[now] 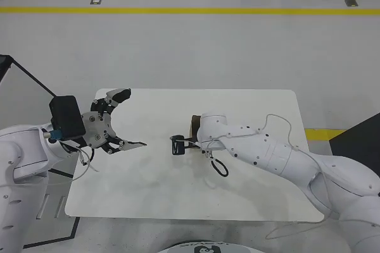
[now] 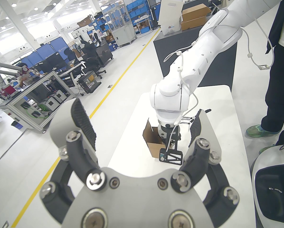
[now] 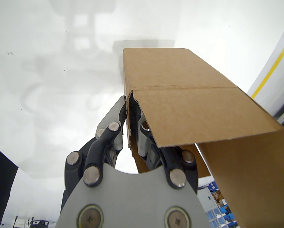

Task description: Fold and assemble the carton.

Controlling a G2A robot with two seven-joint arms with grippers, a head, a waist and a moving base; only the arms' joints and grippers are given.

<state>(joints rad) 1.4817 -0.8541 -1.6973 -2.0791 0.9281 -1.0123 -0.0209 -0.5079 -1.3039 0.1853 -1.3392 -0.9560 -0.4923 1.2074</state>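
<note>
A small brown carton stands on the white table, its top flaps up. In the top view only a brown corner of the carton shows beside the right wrist. My right gripper is shut on one wall of the carton, one finger inside and one outside; it also shows as the right gripper and the right gripper. My left gripper hovers over the table's left part, open and holding nothing, a short way from the carton. Its own view shows the left gripper pointing at the carton.
The table's far corner lies near a black stand carrying cardboard boxes and a white box. Another black frame stands off the table's left side. A yellow floor line runs beyond the table.
</note>
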